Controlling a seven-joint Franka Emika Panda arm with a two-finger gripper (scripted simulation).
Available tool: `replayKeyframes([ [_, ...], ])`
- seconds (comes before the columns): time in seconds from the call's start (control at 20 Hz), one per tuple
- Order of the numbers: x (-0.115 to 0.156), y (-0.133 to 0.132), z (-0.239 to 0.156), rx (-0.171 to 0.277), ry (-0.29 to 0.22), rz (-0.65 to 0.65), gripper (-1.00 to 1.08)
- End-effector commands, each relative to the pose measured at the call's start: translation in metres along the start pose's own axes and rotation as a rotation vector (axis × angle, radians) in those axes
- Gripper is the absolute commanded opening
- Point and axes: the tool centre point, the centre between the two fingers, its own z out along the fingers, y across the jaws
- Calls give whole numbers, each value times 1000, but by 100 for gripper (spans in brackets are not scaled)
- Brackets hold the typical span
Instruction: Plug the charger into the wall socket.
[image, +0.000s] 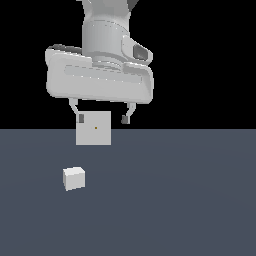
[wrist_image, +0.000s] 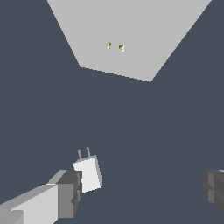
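My jaws (image: 103, 118) hang apart and empty above the counter (image: 190, 200), because the charger (image: 74, 178) lies loose below them, its 2 prongs aimed toward the upright wall socket (image: 93, 128) standing well apart behind it, so I judge grasping comes first.

Exterior view faces the wall socket (image: 93, 128) level; wrist view looks down — both share it.
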Motion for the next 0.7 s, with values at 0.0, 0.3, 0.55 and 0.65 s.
replayKeyframes([
  [0.0,-6,-10,9,9,25,-47,100],
  [0.3,-20,-33,28,30,79,-149,100],
  [0.55,-28,-46,40,44,112,-211,100],
  [0.65,-31,-50,44,48,121,-229,100],
])
